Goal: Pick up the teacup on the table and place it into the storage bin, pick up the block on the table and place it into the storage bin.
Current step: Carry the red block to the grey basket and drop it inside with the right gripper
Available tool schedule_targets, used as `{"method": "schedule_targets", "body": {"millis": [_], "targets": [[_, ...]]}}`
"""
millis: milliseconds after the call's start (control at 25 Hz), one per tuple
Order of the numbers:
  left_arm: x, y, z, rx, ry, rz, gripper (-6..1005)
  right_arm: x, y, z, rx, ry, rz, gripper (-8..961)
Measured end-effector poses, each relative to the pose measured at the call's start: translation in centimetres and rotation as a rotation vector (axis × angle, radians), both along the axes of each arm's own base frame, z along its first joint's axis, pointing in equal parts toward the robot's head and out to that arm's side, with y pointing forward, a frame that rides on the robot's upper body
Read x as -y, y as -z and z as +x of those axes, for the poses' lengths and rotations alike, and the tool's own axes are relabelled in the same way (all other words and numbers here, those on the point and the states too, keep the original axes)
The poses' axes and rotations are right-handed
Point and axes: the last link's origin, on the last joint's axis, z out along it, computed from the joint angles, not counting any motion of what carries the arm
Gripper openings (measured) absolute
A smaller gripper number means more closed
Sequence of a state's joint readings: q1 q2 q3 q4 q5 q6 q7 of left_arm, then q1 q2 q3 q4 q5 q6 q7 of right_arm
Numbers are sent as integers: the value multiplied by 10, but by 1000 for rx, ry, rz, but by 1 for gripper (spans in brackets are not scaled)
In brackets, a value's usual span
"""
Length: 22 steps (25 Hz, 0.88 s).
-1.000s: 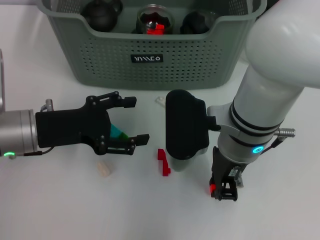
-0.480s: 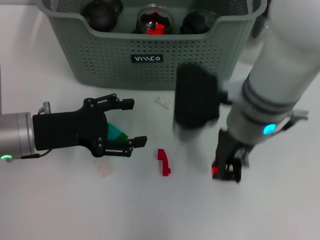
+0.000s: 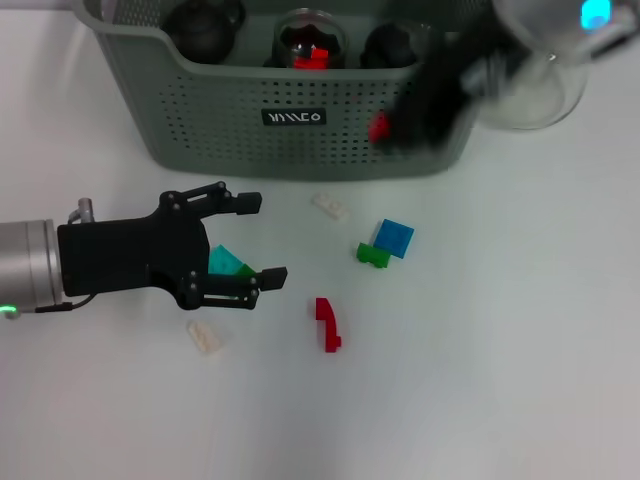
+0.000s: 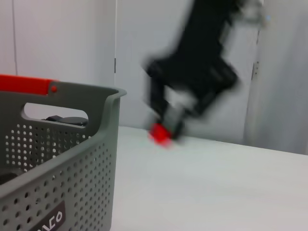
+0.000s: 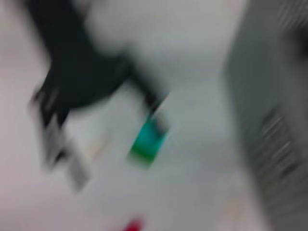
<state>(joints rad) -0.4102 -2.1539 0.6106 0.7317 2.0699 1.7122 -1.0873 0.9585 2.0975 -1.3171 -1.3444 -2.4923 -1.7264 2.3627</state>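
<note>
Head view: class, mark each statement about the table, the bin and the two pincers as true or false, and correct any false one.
1. The left pincer is open above a teal block. True.
2. The storage bin lies tipped on its side. False: it stands upright, with items inside.
3. A red block lies on the table, apart from both pincers. True.
4. The right pincer is low over the table's near edge. False: it is up by the bin's front wall, carrying something small and red.
5. The blue block is inside the bin. False: it lies on the table beside a green block.
</note>
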Motion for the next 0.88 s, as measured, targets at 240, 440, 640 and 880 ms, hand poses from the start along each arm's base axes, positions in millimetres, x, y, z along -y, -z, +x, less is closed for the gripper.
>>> {"method": "schedule_targets", "body": {"millis": [240, 440, 640, 880], "targets": [[-1, 0, 2, 2, 11, -2, 840, -54, -18, -31, -189, 50, 226, 178], [-4, 0, 5, 7, 21, -3, 839, -89, 1, -33, -176, 55, 354, 179], [-5, 0, 8, 9, 26, -8, 838, -105, 27, -31, -152, 23, 400, 180], [-8, 0, 10, 8, 35, -8, 837, -105, 44, -29, -127, -2, 405, 276]]}}
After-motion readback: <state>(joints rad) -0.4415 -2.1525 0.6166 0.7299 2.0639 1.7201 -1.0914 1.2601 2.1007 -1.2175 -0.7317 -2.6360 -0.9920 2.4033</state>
